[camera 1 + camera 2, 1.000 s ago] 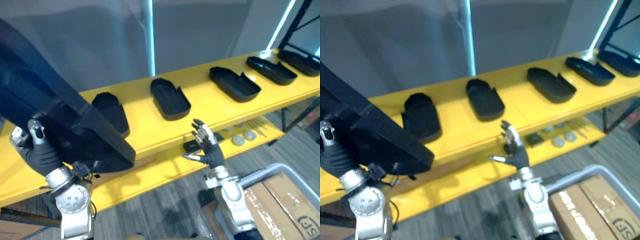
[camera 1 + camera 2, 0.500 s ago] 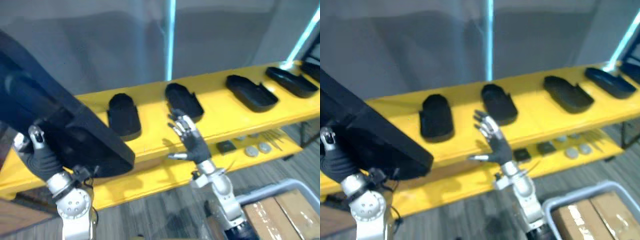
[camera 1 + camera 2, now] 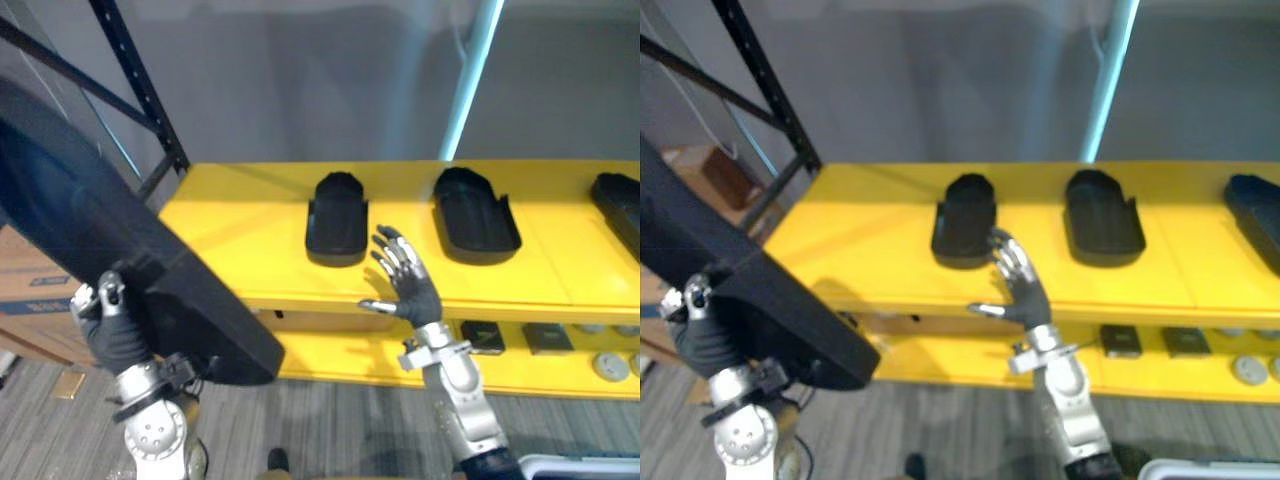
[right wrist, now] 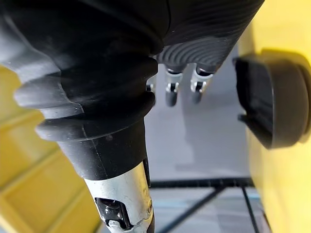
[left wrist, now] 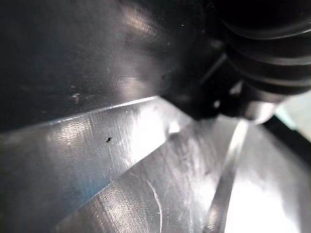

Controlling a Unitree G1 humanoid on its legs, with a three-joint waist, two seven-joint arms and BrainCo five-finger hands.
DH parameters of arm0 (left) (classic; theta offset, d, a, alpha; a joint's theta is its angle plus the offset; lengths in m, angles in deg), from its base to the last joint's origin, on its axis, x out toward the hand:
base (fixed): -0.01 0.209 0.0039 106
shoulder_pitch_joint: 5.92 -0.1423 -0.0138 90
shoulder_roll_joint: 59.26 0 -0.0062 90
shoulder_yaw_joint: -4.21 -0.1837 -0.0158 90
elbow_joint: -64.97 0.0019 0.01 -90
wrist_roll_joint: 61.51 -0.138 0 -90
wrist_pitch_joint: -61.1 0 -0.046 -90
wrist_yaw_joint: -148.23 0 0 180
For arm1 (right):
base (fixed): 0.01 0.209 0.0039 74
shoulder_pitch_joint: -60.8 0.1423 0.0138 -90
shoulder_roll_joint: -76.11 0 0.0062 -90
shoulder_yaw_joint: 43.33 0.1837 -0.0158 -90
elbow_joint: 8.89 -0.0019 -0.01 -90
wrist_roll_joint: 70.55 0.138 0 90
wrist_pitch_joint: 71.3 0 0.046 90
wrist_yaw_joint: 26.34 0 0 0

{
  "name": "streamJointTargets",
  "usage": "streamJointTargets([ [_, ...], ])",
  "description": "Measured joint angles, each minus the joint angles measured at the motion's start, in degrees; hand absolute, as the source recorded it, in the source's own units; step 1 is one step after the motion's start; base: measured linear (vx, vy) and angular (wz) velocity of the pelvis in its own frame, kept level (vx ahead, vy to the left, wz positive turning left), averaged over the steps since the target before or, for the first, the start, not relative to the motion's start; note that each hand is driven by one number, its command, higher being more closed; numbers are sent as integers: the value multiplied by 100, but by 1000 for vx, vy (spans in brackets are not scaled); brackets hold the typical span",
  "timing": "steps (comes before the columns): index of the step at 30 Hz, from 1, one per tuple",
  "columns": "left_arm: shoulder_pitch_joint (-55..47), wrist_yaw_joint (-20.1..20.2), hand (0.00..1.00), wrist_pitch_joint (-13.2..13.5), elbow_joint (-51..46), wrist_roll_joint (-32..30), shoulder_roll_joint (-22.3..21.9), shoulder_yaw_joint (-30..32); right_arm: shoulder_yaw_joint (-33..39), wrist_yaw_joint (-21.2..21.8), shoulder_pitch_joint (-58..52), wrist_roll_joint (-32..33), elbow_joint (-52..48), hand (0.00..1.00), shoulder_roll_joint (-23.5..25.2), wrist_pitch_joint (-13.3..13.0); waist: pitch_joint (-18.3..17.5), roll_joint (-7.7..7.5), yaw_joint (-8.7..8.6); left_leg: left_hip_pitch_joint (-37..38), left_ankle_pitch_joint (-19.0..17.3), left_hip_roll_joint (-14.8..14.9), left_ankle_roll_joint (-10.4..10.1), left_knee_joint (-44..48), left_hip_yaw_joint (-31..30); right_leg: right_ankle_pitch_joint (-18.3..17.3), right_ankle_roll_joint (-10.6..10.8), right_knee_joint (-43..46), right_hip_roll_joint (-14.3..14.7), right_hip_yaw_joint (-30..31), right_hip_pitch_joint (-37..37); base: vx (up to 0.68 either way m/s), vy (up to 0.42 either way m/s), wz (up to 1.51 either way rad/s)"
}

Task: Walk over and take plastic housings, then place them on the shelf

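A large black plastic housing (image 3: 110, 250) tilts across the left of the eye views, held by my left hand (image 3: 112, 335). Its thumb (image 3: 695, 297) presses the near face; the fingers are hidden behind. In the left wrist view the glossy housing (image 5: 97, 160) sits right against the camera. My right hand (image 3: 408, 285) is raised and open, fingers (image 4: 170, 92) straight, in front of the yellow shelf (image 3: 240, 230) edge. It holds nothing. Three black housings lie on the shelf: one (image 3: 337, 218) just left of that hand, one (image 3: 475, 203) to its right, one (image 3: 622, 205) at the right edge.
A lower yellow shelf (image 3: 330, 355) carries small black parts (image 3: 484, 337) and a grey disc (image 3: 610, 366). A black rack upright (image 3: 140, 85) rises at the shelf's left end, a pale blue post (image 3: 470, 80) behind it. A cardboard box (image 3: 30, 295) stands at the far left.
The camera has swung left, so the shelf and its housings have slid right and the rack's left end shows. My right hand stays raised and open; the left still carries the large housing.
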Motion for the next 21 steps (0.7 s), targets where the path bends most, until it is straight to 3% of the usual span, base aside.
streamJointTargets([
  [7, 104, 224, 100, -15, -3, -412, 38, 0, -400, 48, 59, -190, 229, 0, 21, -42, 28, 45, 84, -171, 93, -105, 59, -33, -316, -140, 65, 75, -55, -188, 5, -40, -16, 24],
  [10, 258, 699, 100, -14, -1, -372, 77, -3, -357, -282, 60, -345, 227, 0, -72, -55, 127, -23, 79, -131, 45, -316, 163, -27, -511, -393, -148, 907, -427, -308, -97, -19, 47, 41],
  [12, 410, 926, 100, -11, 27, -328, 315, -31, -292, -462, 45, -500, 225, 0, -73, -61, 242, -29, 18, -40, 20, -370, 244, -3, -717, -217, -464, 1964, -627, 286, -451, 11, 97, 50],
  [13, 475, 1002, 100, -2, 24, -322, 541, -51, -255, -543, 51, -571, 211, 0, -71, -61, 320, 22, 14, 31, -4, -234, 286, -4, -775, -269, -670, 2503, -573, 798, -749, -16, 7, 28],
  [14, 521, 1045, 100, -4, 42, -295, 712, -50, -294, -537, 50, -583, 158, 0, 14, -62, 393, 11, 5, 11, -18, -107, 301, -21, -897, -710, -532, 2250, -248, 1157, -918, -31, -35, 23],
  [15, 541, 1049, 100, -19, 59, -202, 797, -14, -329, -518, 75, -584, 108, 0, 92, -63, 419, -57, 31, -52, -44, -34, 266, -32, -920, -814, -585, 1875, -25, 1305, -1071, -46, -90, 15],
  [17, 541, 1014, 100, -155, 101, -100, 874, 27, -337, -505, 158, -617, 24, 0, 236, -69, 528, -257, 39, -110, -53, -32, 249, -31, -871, -664, -554, 1083, 302, 1499, -1288, -55, -84, 20],
  [18, 491, 960, 100, -298, 155, -115, 847, -3, -345, -516, 120, -679, -15, 0, 254, -122, 506, -353, -70, -168, -140, -99, 142, -13, -869, -506, -368, 949, 370, 1669, -1274, 4, -100, 37],
  [19, 395, 938, 100, -334, 154, -129, 807, -45, -336, -516, 136, -701, -46, 0, 239, -130, 503, -387, -85, -165, -100, -77, 180, 5, -795, -448, -287, 921, 353, 1670, -1263, 54, -101, 27],
  [21, 230, 886, 100, -371, 151, -170, 632, -39, -336, -502, 111, -737, -115, 0, 152, -240, 512, -133, -28, -168, 51, 126, 72, 3, -715, -155, -272, 403, 647, 1609, -1015, 107, -95, -9],
])
